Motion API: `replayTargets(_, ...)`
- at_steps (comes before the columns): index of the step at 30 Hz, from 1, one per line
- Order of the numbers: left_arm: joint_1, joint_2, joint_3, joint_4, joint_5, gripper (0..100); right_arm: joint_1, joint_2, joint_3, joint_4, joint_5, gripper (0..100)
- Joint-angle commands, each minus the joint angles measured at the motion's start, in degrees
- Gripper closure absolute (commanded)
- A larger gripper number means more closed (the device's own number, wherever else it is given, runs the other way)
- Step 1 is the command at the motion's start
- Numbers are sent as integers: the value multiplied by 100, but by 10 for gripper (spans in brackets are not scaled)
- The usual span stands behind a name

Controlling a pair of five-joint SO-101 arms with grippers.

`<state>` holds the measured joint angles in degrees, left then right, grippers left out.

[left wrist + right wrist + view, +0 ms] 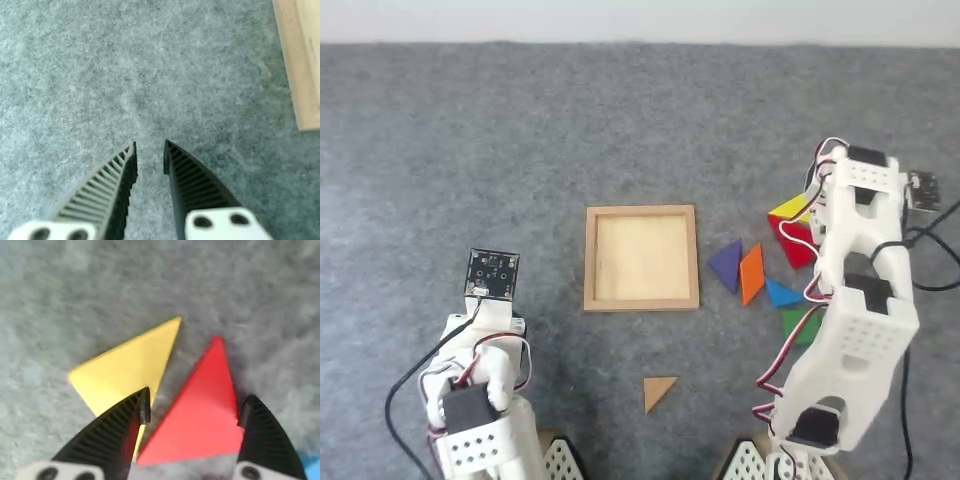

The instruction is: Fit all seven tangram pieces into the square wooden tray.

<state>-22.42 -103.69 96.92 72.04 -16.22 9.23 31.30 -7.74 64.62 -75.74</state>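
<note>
my left gripper (150, 145) hangs over bare grey carpet (125, 65) beside the square wooden tray (591, 258), its fingers parted only a little, with nothing between them. my right gripper (196, 400) is spread wide above the red triangle (205, 390), one finger on either side of it, gripping nothing; the yellow triangle (125, 370) lies just beside the red one. the tray holds no pieces. near its right side lie the purple triangle (727, 264), orange parallelogram (751, 273), blue triangle (782, 294) and green piece (798, 322). the tan triangle (658, 391) lies apart, in front of the tray.
</note>
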Motion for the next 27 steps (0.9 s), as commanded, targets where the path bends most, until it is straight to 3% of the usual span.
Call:
replayTargets(1, 0, -70, -48, 35, 35, 913, 40, 75, -281, -198, -97, 700)
replayTargets(6, 0, -70, -48, 35, 35, 913, -92, 163, -281, 22, -44, 700)
replayTargets(13, 0, -70, -48, 35, 35, 913, -629, 189, -281, 479, 615, 700)
replayTargets(20, 0, -70, -48, 35, 35, 913, -936, 198, -273, 629, 1653, 700)
replayTargets(27, 0, -70, -48, 35, 35, 913, -1288, 154, -281, 1103, 3244, 700)
